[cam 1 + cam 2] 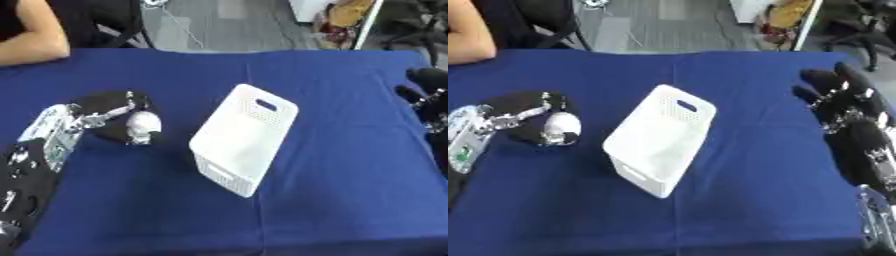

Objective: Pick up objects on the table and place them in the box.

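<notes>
Left eye view: table [350,150] under a smooth, flat blue cloth, filling most of the picture. Box [241,137] at the middle of it, white plastic, rectangular with rounded corners, walls perforated in a fine grid, an oval handle slot in the far end wall; it sits askew, long axis running from near-left to far-right, open top up, nothing seen inside.

Left of the box, the left arm [35,165] comes up from the lower left corner, black shell with silver-grey metal joints at the wrist. Left hand [109,117] is held above the cloth well left of the box, black, fingers curled round a small white ball [143,125], rounded, glossy, with some darker marks on it I cannot make out. Ball sits at the hand's box-facing side, apart from the box, low over the cloth; whether it touches the cloth I cannot tell.

Right eye view: right hand [846,102] well right of the box near the table's right edge, black with silver joints, fingers straight and spread, pointing away, holding nothing. Its forearm [872,160] runs down toward the lower right corner.
</notes>
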Robot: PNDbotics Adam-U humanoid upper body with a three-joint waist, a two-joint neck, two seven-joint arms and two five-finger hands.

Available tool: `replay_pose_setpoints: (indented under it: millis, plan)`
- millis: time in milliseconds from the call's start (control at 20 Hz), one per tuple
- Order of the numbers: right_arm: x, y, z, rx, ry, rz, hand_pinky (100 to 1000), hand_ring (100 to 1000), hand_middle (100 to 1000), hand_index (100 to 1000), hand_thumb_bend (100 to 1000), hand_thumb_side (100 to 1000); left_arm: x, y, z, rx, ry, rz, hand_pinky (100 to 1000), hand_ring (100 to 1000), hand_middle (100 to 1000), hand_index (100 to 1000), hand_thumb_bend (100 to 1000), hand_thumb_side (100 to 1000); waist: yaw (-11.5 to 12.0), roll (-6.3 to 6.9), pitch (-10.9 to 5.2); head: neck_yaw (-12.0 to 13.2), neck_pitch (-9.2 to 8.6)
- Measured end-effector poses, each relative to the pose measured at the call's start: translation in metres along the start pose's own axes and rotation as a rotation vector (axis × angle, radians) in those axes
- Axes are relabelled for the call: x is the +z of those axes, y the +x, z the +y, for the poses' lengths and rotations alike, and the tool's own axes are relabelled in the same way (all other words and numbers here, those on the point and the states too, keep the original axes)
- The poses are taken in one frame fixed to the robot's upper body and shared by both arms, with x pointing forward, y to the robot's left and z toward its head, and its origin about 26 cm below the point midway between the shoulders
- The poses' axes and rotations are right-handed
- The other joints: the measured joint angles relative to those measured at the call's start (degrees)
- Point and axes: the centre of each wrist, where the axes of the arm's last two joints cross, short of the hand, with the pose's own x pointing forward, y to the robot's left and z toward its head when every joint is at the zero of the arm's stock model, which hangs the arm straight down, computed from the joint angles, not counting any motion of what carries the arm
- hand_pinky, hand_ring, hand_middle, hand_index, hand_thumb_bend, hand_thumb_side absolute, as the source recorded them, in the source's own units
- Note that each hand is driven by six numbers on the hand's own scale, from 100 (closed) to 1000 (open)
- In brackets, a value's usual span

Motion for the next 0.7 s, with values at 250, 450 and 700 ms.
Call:
replay_pose_setpoints:
  millis: [250, 450, 700]
  plan:
    - [0.0000, 0.0000, 0.0000, 0.000, 0.000, 0.000, 974, 1000, 890, 1000, 123, 591, -0.0009, 0.0026, 0.0035, 0.029, -0.008, 0.031, 628, 691, 774, 855, 523, 925, 0.00, -0.01, 0.00, 0.00, 0.00]
    - [0.0000, 0.0000, 0.0000, 0.000, 0.000, 0.000, 974, 1000, 890, 1000, 123, 591, -0.0016, 0.0044, 0.0054, 0.031, -0.014, 0.034, 631, 694, 775, 854, 532, 925, -0.01, -0.01, 0.00, 0.00, 0.01]
    - [0.0000, 0.0000, 0.0000, 0.000, 0.000, 0.000, 974, 1000, 890, 1000, 122, 592, -0.0053, 0.0089, 0.0042, 0.021, -0.031, 0.013, 640, 699, 774, 856, 546, 923, -0.06, -0.01, 0.00, 0.00, 0.01]
